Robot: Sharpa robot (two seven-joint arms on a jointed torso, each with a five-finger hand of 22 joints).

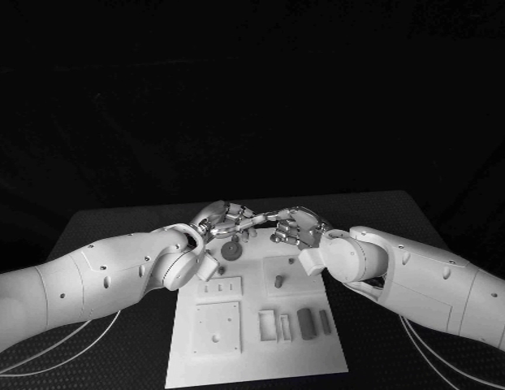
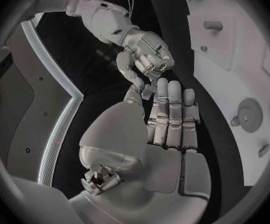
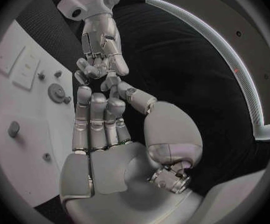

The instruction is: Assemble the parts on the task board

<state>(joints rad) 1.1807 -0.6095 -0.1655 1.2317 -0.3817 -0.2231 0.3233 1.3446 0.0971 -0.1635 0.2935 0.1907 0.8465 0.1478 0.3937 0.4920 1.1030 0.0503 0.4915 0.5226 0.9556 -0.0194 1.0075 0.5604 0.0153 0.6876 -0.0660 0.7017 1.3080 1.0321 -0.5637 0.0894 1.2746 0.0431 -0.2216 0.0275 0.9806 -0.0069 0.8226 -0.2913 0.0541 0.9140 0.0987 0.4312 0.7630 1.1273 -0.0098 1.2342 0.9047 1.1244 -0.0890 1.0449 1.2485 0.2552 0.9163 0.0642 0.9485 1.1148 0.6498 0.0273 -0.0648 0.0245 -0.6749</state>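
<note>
Both robot hands met fingertip to fingertip above the task board's [image 1: 258,370] far end: left robot hand [image 1: 220,219] and right robot hand [image 1: 294,227], fingers extended together, whether either held anything could not be told; the parts [image 1: 305,322] lay nearer the robot.

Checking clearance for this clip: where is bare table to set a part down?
Bare black table lies left of the white board, and right of it too. Crowded at the board's far end, where the left hand and right hand meet.
</note>
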